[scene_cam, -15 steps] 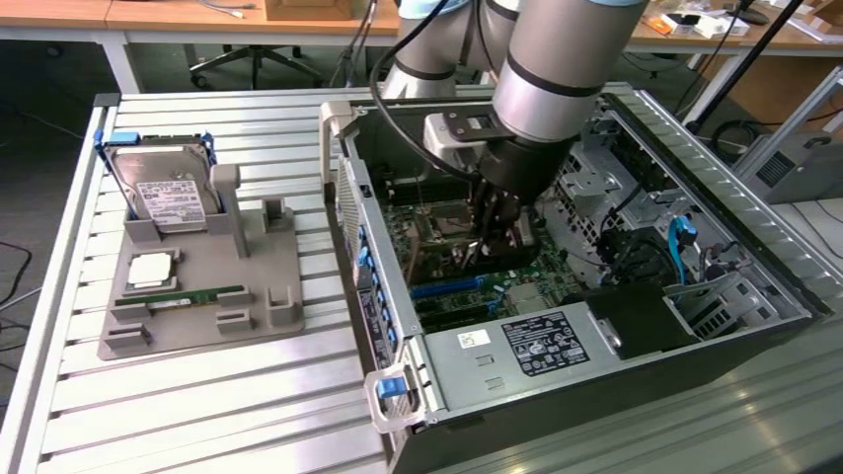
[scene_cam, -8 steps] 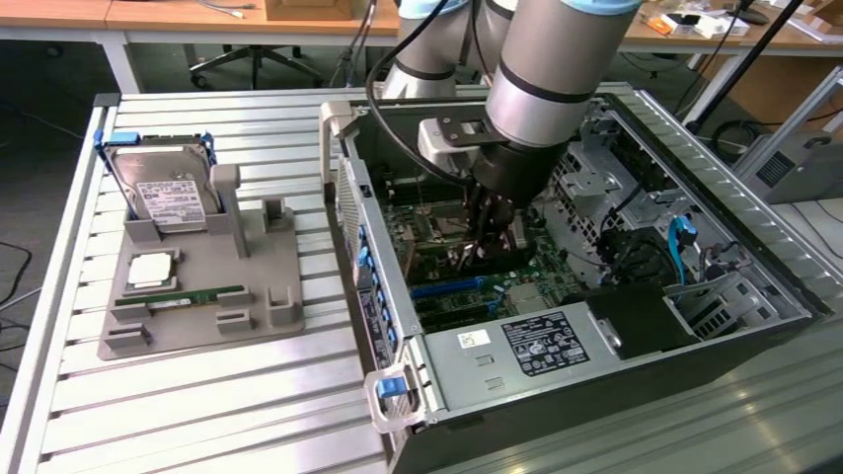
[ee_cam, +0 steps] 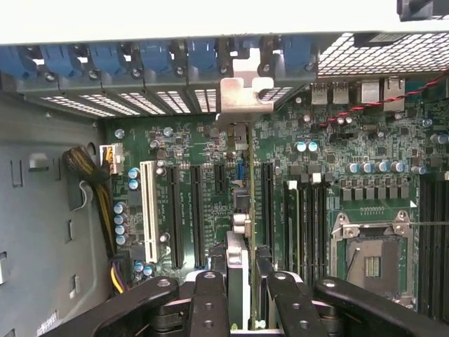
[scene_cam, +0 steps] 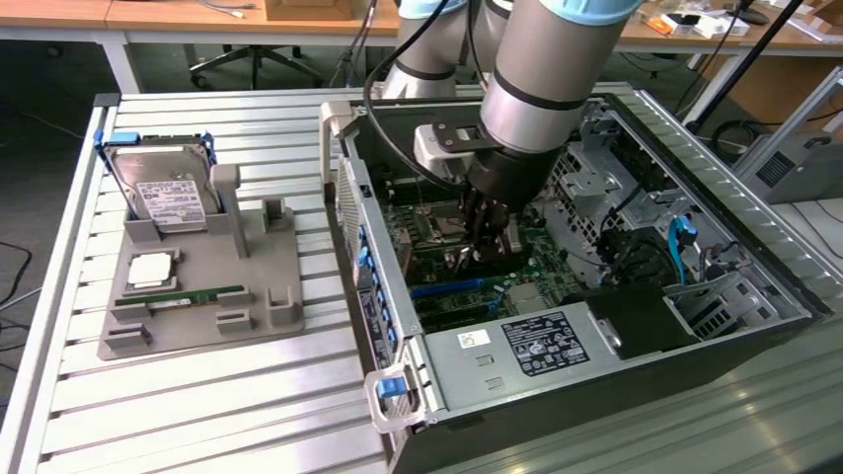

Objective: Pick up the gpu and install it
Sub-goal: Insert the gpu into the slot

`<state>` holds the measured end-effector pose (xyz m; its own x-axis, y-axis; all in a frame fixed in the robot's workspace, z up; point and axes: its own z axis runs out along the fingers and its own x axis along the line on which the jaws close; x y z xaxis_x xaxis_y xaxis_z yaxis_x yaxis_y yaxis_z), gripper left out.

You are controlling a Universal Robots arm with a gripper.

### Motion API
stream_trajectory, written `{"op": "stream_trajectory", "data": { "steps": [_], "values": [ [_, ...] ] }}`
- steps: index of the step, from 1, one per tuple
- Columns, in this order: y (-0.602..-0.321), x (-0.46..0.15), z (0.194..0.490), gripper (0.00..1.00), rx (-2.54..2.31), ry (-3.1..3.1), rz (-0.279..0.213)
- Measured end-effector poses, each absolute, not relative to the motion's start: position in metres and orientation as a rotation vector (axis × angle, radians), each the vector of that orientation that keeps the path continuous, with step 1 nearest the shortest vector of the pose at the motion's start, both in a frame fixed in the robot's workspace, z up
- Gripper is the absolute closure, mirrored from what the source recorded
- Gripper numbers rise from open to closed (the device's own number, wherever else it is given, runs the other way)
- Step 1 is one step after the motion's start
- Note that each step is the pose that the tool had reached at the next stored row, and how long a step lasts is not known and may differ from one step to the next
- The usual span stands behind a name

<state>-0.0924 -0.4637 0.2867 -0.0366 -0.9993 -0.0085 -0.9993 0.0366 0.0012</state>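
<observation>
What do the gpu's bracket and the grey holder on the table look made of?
The gpu bracket looks like bare sheet metal: silvery, with a folded tab. The holder looks like matte grey plastic, possibly printed: uniform colour, blocky posts.

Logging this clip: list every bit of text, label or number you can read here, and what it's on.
Nothing reads clearly enough to quote.
Hard drive, white label: print too small.
Power supply, black label and white sticker: print too small.
Motherboard, white silkscreen: blurred.
gpu, held in the gripper: no readable marking.
</observation>
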Motion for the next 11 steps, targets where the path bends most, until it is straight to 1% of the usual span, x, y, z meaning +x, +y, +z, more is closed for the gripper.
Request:
{"op": "stream_trajectory", "data": {
  "steps": [11],
  "values": [
    [-0.464, -0.105, 0.277, 0.73, -2.178, 2.258, 0.009]
  ]
}}
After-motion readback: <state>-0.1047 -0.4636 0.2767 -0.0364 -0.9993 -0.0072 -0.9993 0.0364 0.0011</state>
